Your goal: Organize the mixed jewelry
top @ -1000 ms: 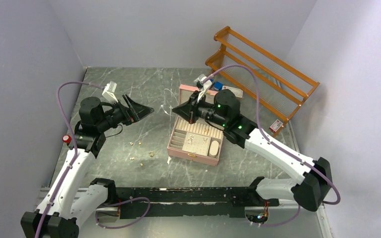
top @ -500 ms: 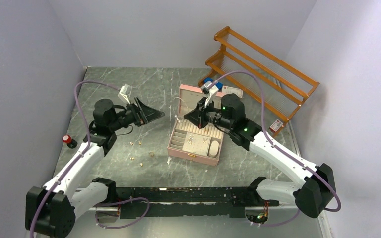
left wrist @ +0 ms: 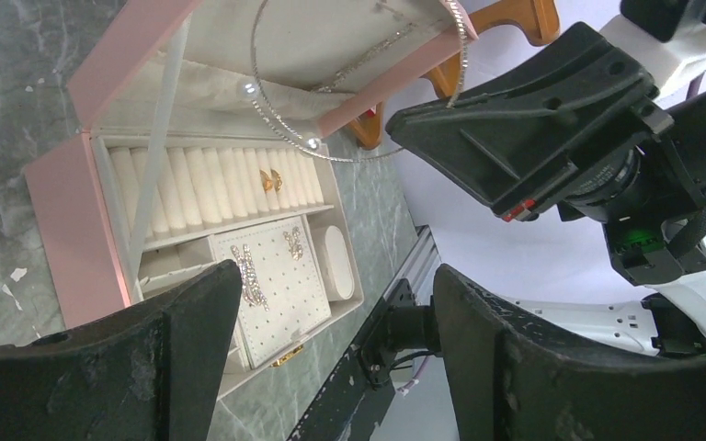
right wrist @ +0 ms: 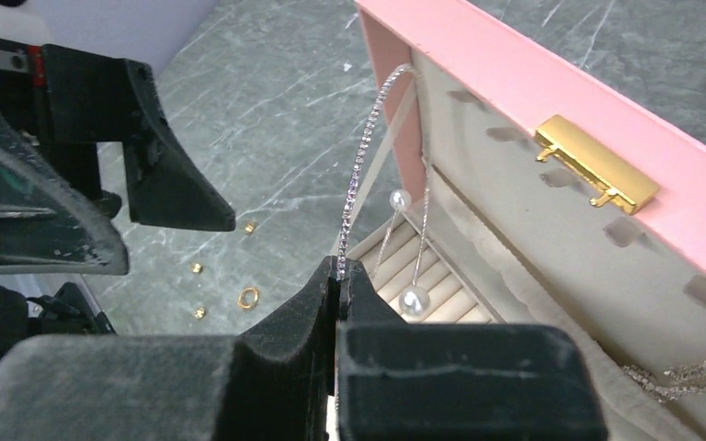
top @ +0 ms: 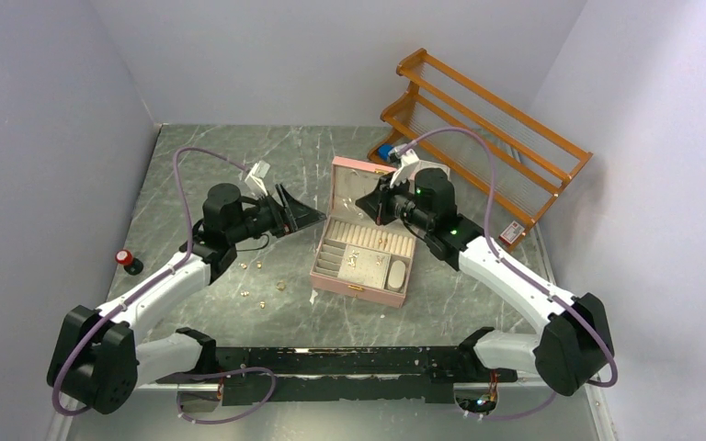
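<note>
One loop (right wrist: 360, 179) pinched over box (top: 379, 293); rings (top: 280, 286) scattered left.

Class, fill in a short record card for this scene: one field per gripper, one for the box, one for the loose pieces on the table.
right gripper: shut on the silver beaded loop, held above the box
left gripper: open, empty, facing the box
jewelry box: pink, lid open
table: small gold rings lying loose, left of the box
</note>
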